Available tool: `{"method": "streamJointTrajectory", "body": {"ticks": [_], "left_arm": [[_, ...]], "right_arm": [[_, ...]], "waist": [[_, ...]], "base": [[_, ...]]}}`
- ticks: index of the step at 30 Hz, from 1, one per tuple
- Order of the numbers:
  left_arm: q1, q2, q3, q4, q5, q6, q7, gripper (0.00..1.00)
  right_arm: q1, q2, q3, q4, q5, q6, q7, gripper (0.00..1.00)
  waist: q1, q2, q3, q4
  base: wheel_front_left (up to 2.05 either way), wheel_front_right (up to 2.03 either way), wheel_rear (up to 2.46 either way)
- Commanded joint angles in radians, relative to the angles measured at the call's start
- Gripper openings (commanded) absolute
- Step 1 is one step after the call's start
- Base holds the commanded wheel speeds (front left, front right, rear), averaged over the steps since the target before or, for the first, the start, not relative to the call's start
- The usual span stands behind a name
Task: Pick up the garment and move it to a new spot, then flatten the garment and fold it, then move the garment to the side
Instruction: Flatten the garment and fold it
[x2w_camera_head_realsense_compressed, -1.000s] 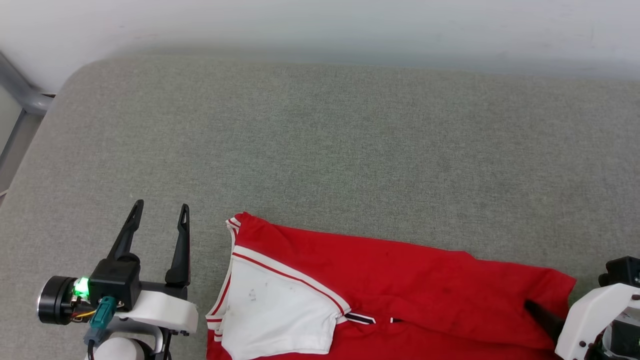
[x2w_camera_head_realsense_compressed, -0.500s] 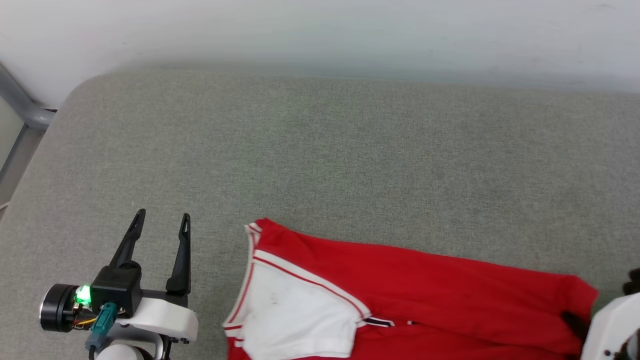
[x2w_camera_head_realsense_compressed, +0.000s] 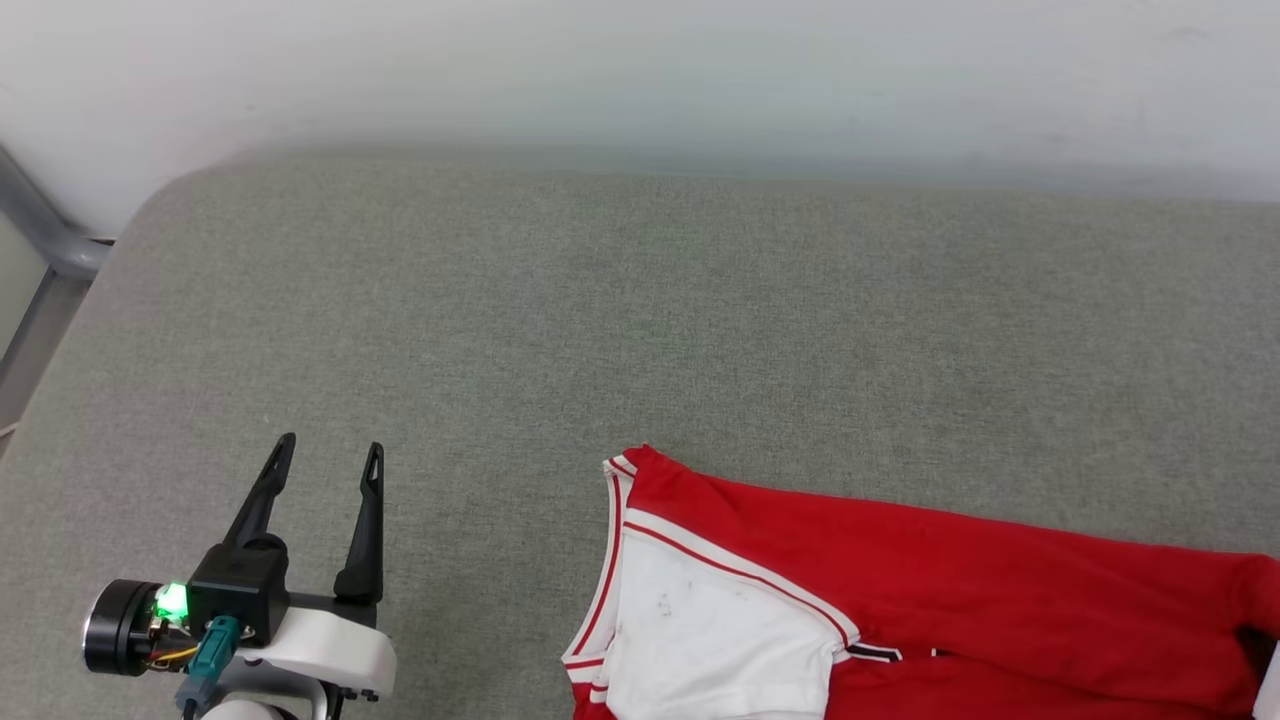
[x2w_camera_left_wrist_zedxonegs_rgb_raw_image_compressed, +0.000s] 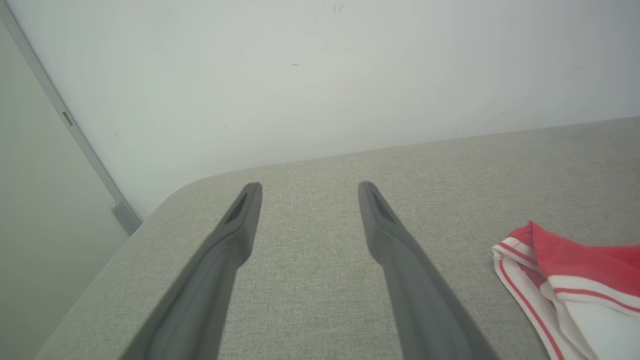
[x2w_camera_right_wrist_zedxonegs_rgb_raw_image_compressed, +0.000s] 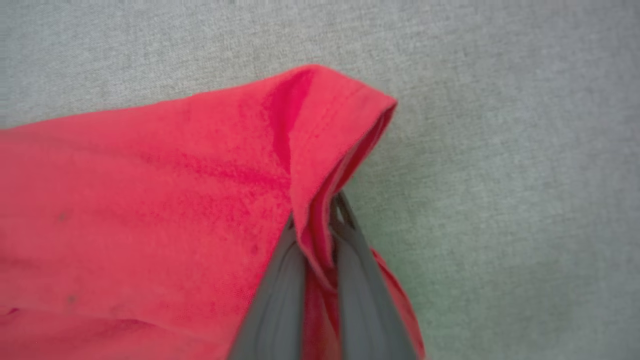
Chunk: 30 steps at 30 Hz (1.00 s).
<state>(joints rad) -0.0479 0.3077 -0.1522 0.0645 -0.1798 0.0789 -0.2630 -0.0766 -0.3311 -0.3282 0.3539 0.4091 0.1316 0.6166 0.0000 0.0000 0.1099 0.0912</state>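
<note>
the garment (x2w_camera_head_realsense_compressed: 950, 570) lies on the grey fabric-covered counter (x2w_camera_head_realsense_compressed: 640, 320) at the lower right of the head view, red body spread sideways, and its white sleeve (x2w_camera_head_realsense_compressed: 720, 640) with red striped trim faces the robot. the right pincer (x2w_camera_right_wrist_zedxonegs_rgb_raw_image_compressed: 317, 215) is closed tight on a fold of red cloth at the garment's hemmed corner, the fabric pinched between both fingers. the left pincer (x2w_camera_head_realsense_compressed: 331, 446) hovers over bare counter at the lower left, its fingers spread wide and holding nothing, well apart from the garment's sleeve edge. a pale wall (x2w_camera_head_realsense_compressed: 640, 70) rises behind the counter.
</note>
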Motion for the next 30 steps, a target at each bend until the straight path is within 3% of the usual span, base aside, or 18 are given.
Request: {"method": "streamJointTrajectory", "body": {"ticks": [1, 15, 25, 30], "left_arm": [[0.007, -0.004, 0.004, 0.001, 0.002, -0.004, -0.002, 1.0], [0.069, -0.034, 0.028, 0.015, 0.008, -0.015, -0.002, 1.0], [0.091, -0.054, 0.055, 0.0, 0.014, -0.02, -0.002, 1.0], [0.101, -0.064, 0.066, -0.002, 0.018, -0.027, -0.002, 1.0]], "right_arm": [[-0.01, 0.004, 0.004, -0.001, 0.003, -0.002, -0.001, 0.0], [0.078, 0.063, 0.107, -0.156, 0.065, -0.001, 0.062, 0.0], [0.094, 0.199, 0.21, -0.352, 0.174, -0.001, 0.187, 0.0], [0.075, 0.263, 0.262, -0.39, 0.196, -0.001, 0.198, 0.0]], "waist": [[0.0, 0.0, -0.006, -0.003], [0.0, 0.0, -0.113, -0.031], [0.0, 0.0, -0.145, -0.025], [0.0, 0.0, -0.153, -0.004]], "base": [[0.0, 0.0, 0.0], [0.0, 0.0, 0.0], [0.0, 0.0, 0.0], [0.0, 0.0, 0.0]]}}
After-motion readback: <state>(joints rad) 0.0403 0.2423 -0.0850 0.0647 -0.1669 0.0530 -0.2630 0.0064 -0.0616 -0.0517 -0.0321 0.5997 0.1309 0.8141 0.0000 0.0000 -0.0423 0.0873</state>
